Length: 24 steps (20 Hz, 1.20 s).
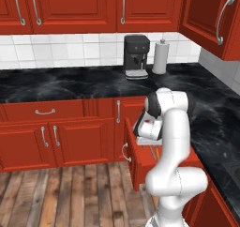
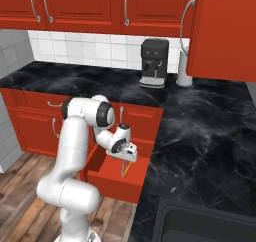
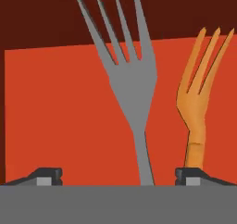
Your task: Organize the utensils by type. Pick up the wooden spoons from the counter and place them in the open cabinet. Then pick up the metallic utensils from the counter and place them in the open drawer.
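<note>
A grey metal fork (image 3: 134,89) stood at the centre of the hand view between the spread fingertips, which did not touch it, over the floor of the open drawer (image 2: 116,178); an orange fork (image 3: 199,93) lay just right of it. The tool (image 2: 126,158) hung open above the drawer. Judging by this, the drawer step looked nearly done. The black worktop (image 1: 56,83) carried a coffee machine (image 1: 136,56) and paper towel roll (image 1: 161,56); no writing was legible.

Grey metal fork (image 3: 132,86) over the open drawer's (image 2: 116,182) red floor, tines pointing to the dark far wall. Orange fork (image 3: 200,96) just beside it, w/ tines the same way, not touching.
</note>
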Available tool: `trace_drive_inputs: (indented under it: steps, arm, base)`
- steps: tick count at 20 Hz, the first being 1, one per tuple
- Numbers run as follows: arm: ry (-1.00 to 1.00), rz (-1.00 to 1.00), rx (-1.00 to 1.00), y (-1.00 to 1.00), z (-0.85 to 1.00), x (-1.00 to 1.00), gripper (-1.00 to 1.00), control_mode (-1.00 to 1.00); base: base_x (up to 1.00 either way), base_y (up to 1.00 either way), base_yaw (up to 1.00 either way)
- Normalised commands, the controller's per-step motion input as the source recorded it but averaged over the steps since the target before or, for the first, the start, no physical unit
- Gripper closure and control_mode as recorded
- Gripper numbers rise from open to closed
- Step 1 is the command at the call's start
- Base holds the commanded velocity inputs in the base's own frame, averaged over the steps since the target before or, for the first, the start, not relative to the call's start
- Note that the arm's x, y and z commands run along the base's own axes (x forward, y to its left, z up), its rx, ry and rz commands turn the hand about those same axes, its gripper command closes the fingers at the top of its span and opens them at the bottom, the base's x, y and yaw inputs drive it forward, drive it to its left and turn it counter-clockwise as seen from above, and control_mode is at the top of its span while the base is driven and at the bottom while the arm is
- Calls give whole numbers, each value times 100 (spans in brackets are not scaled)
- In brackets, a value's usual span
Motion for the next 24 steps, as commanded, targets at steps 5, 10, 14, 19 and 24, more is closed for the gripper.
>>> trace_drive_inputs:
  steps: [5,10,14,19,24]
  arm:
    - [-13,-9,-2,-3,53,-24,-100,-100]
    - [-22,-5,-6,0,59,-49,-100,-100]
    - [-21,-3,-15,0,62,-59,-100,-100]
    - [-16,-1,-15,0,63,-67,-100,-100]
    - [-14,0,-13,3,87,-59,-100,-100]
  base:
    - [0,0,0]
    - [0,0,0]
    - [0,0,0]
    - [0,0,0]
    - [0,0,0]
